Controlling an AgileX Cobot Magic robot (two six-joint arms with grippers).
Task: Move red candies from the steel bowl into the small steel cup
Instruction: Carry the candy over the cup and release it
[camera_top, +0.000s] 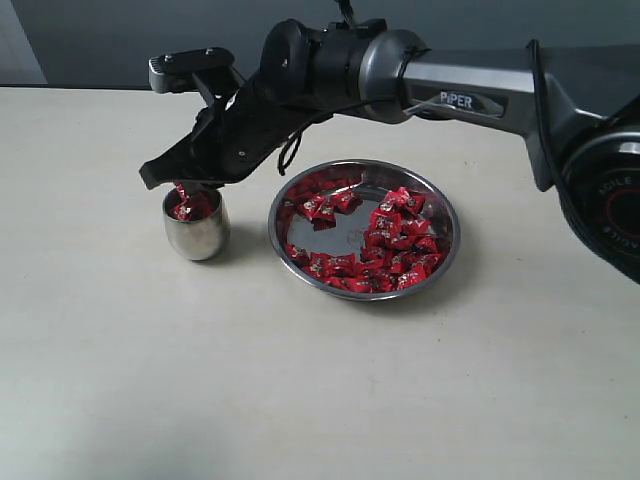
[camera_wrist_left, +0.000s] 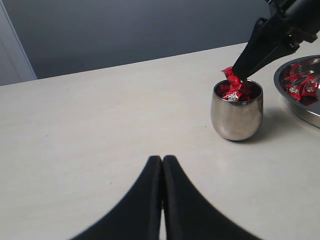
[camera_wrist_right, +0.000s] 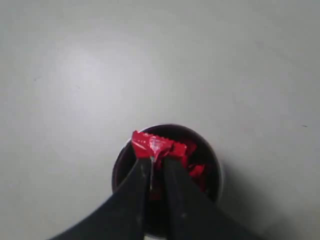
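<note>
The step in hand is the drop. The right gripper (camera_top: 181, 186) hangs just over the mouth of the cup (camera_top: 197, 235), its jaws narrow, pinching one candy (camera_wrist_right: 157, 145) by the crinkled wrapper at the very tips. The candy dangles at rim height, above a few more red pieces already lying inside. The next move, as I judge it, calls only for parting the jaws so the piece falls straight in. The arm then needs to lift clear without knocking the cup and swing back to the bowl (camera_top: 365, 297) for another. The wrapper could cling to a finger, so a clean release matters. The cup stands on the bench (camera_top: 300, 400) just beside the bowl, both nearer the edge by the grey wall than the opposite edge. The candies (camera_top: 395, 245) fill much of the bowl, heaped on the side away from the cup, with bare steel showing at its middle. The left gripper (camera_wrist_left: 162, 159) hangs well above open bench near the cup, jaws pressed together and empty.
</note>
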